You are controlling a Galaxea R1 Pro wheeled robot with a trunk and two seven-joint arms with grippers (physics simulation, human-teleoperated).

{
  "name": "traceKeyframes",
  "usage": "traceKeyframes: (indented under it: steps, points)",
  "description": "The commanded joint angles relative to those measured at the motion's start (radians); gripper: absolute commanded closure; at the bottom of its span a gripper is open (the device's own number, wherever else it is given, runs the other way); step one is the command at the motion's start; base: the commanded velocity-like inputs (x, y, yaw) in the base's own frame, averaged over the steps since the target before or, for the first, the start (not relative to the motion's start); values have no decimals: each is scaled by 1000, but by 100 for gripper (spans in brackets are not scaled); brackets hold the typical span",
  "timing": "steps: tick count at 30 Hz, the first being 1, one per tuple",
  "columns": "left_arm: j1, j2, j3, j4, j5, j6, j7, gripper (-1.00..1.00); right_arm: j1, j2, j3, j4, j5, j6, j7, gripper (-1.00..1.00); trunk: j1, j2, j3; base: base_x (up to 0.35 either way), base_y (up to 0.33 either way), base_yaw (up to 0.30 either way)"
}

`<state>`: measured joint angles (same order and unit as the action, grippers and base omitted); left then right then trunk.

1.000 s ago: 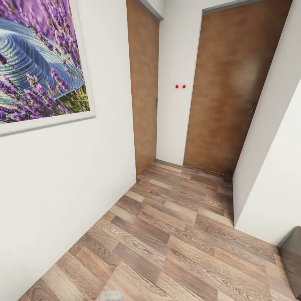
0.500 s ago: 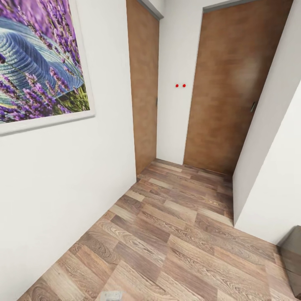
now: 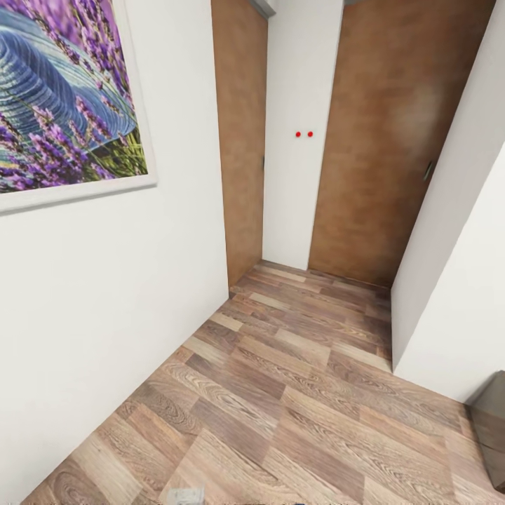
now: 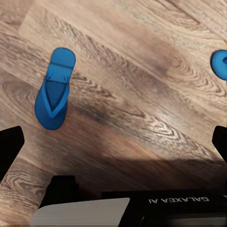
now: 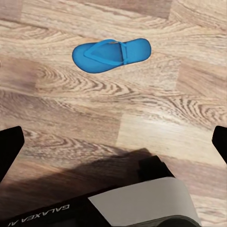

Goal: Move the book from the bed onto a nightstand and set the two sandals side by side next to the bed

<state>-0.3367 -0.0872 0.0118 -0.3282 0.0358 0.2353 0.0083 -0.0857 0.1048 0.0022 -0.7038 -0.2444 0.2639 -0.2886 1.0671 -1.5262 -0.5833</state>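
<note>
One blue sandal lies flat on the wood-plank floor in the left wrist view, and the rounded end of a second blue sandal shows at that frame's edge. My left gripper hangs open above the floor with bare planks between its black fingers. The right wrist view has a blue sandal lying flat, well beyond my right gripper, which is open and holds nothing. The book, the bed and the nightstand are out of view.
The head view looks down a narrow passage with a white wall and a framed lavender picture on the left. Two wooden doors stand shut ahead. A white wall corner juts in at right, with a dark cabinet corner below it.
The head view has shifted slightly, so the doors, the red dots and the picture sit a little higher in frame. Nothing in the passage itself has moved.
</note>
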Motion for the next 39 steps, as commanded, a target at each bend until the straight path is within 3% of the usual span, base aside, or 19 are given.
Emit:
traceKeyframes:
  steps: [1,4,5,8,9,12,13,16,20,26,32,39]
  points:
    - [-2,0,1,-5,3,20,1,-100,0,0,1,-10,-6,6,-6,-100,4,-8,-6,0,0,0]
    - [-13,2,1,-20,-1,86,0,-100,0,0,2,-50,-6,13,-6,-100,15,-29,-20,0,0,0]
    - [-24,3,1,-40,-4,140,0,-100,0,0,2,-98,-5,26,-7,-100,19,-36,-25,0,0,0]
    - [-37,4,1,-81,-7,216,1,-100,0,1,2,-201,-3,72,-7,-100,31,-57,-39,0,0,0]
    - [-44,6,1,-112,-8,259,2,-100,0,1,2,-282,-2,117,-7,-100,35,-64,-44,0,0,0]
    - [-52,7,1,-163,-9,314,10,-100,0,2,1,-399,-2,185,-7,-100,46,-85,-58,0,0,0]
    - [-73,7,0,-231,-14,403,35,-100,0,2,2,-537,-2,277,-7,-100,50,-92,-63,0,0,0]
    - [-93,7,-1,-256,-25,466,51,-100,0,2,3,-575,1,314,-9,-100,61,-113,-77,0,0,0]
    - [-134,7,-3,-301,-72,593,70,-100,0,1,4,-610,6,373,-32,-100,77,-141,-96,0,0,0]
    - [-145,8,-5,-308,-106,626,70,-100,0,1,7,-573,7,345,-41,-100,100,-183,-124,0,0,0]
    - [-147,2,-6,-300,-114,629,76,-100,0,-1,6,-559,7,267,-40,-100,123,-225,-153,0,0,0]
    - [-147,-2,-9,-298,-120,630,81,-100,0,-1,4,-560,6,228,-37,-100,150,-274,-186,0,0,0]
